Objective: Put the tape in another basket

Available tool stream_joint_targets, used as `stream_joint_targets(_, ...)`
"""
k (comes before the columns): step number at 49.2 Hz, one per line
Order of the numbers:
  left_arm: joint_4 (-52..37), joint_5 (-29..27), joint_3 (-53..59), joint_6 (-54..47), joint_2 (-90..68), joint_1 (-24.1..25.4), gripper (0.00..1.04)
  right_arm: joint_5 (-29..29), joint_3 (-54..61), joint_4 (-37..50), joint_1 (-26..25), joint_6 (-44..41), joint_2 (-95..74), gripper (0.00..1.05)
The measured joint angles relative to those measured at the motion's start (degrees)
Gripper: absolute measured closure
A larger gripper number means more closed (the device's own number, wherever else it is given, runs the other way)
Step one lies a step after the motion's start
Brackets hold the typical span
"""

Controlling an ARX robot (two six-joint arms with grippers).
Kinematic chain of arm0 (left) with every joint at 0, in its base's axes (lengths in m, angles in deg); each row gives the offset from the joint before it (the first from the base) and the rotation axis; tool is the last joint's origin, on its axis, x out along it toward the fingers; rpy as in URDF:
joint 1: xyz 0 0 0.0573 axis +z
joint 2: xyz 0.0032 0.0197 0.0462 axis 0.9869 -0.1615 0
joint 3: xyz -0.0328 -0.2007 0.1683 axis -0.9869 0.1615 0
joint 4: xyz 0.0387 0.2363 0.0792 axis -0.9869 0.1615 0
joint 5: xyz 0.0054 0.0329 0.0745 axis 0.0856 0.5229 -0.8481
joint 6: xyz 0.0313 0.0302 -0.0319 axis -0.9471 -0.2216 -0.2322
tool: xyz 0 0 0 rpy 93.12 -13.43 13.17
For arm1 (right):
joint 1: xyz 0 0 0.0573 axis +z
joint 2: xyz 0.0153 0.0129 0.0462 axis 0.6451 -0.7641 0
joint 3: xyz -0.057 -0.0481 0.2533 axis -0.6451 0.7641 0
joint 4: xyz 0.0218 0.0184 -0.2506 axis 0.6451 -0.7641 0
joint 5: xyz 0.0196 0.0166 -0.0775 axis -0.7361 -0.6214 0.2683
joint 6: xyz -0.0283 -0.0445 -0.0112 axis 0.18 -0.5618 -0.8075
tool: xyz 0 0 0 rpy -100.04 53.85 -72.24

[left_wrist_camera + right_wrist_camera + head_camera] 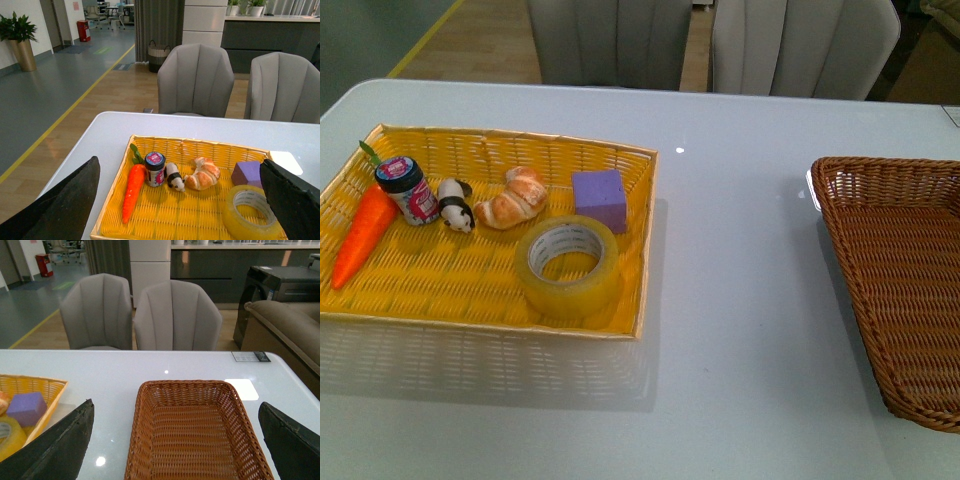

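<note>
Tape (pixel 570 265): the yellowish translucent roll is lying flat, hole up, in the front right corner of the yellow woven tray (pixel 520 148), on the counter's left side.
Tray wall: the low right rim is running just beside the roll, standing between it and the rest of the counter (pixel 740 300).
Purple block (pixel 600 198): it is sitting just behind the roll; whether the two are touching cannot be told.
Croissant (pixel 515 198): it is lying behind and left of the roll, near it but apart.
Panda figurine (pixel 455 205): it is resting left of the croissant, close beside it.
Small jar (pixel 408 190): it is standing upright at the tray's left, just next to the panda.
Toy carrot (pixel 365 235): it is lying along the tray's left edge, its leafy end pointing toward the back.
Basket (pixel 910 300): the dark brown wicker one is sitting on the counter's right side, well apart from the tray and partly cut off in the front view.
Left end effector (pixel 178 161): its dark fingers (pixel 65 205) are spread wide apart, holding nothing, held level in front of the tray.
Right end effector (pixel 175 403): its fingers (pixel 292 440) are likewise spread wide, gripping nothing, held level in front of the brown basket.
Chairs (pixel 610 40): two grey ones are standing behind the counter.
</note>
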Motion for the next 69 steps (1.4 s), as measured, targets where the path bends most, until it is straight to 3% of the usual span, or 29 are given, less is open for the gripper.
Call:
stream_joint_targets(47,0.0,0.0,0.0,0.0,0.0,0.0,0.09,-0.2,-0.1,-0.2,0.0,0.1,-0.1,0.09)
stream_joint_targets(51,0.0,0.0,0.0,0.0,0.0,0.0,0.09,-10.1,-7.8,-18.1,-6.4,0.1,-13.2,0.09)
stream_joint_targets(53,0.0,0.0,0.0,0.0,0.0,0.0,0.09,-13.7,-10.3,-20.0,-11.6,-1.3,-21.8,0.09)
stream_joint_targets(57,0.0,0.0,0.0,0.0,0.0,0.0,0.09,-18.2,-13.9,-10.7,-21.4,-6.2,-38.2,0.09)
stream_joint_targets(59,0.0,0.0,0.0,0.0,0.0,0.0,0.09,-18.8,-15.9,-4.8,-23.9,-8.5,-45.8,0.09)
stream_joint_targets(67,0.0,0.0,0.0,0.0,0.0,0.0,0.09,-16.0,-26.8,13.9,-26.2,-14.9,-74.4,0.09)
stream_joint_targets(69,0.0,0.0,0.0,0.0,0.0,0.0,0.09,-15.8,-30.0,15.1,-26.2,-15.9,-80.3,0.09)
